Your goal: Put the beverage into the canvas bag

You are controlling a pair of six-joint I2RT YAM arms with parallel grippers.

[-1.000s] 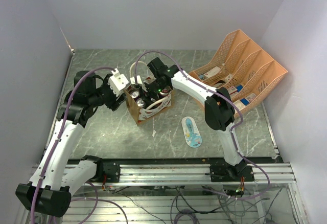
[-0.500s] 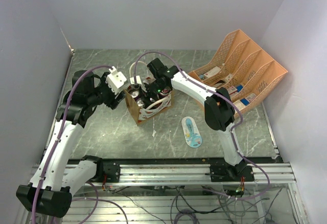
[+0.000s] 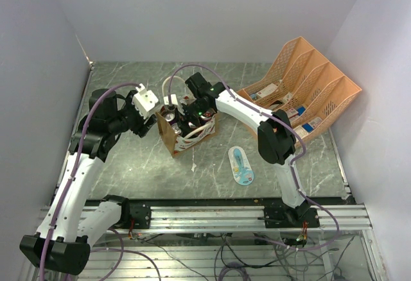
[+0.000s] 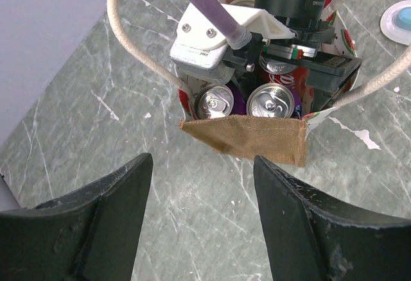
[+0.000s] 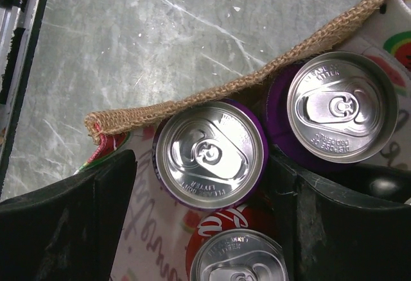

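Observation:
The canvas bag (image 3: pixel 173 141) stands mid-table, tan with watermelon prints and white looped handles. It also shows in the left wrist view (image 4: pixel 247 138) and the right wrist view (image 5: pixel 192 101). Inside stand two purple cans (image 5: pixel 210 154) (image 5: pixel 340 106) and a red cola can (image 5: pixel 237 255), all upright. My right gripper (image 3: pixel 189 119) is down in the bag's mouth, open; its fingers (image 5: pixel 70 229) straddle the near purple can and the red can with a gap on the left. My left gripper (image 3: pixel 153 115) is open and empty, just left of the bag, over bare table (image 4: pixel 202 165).
An orange mesh desk organizer (image 3: pixel 302 88) with small boxes lies at the right back. A blue-and-white oval item (image 3: pixel 241 165) lies on the table right of the bag. Walls close the left, back and right sides. A metal rail (image 3: pixel 212 215) runs along the front.
My left gripper has stayed about where it was, beside the bag. The right gripper and the bag have stayed about where they were.

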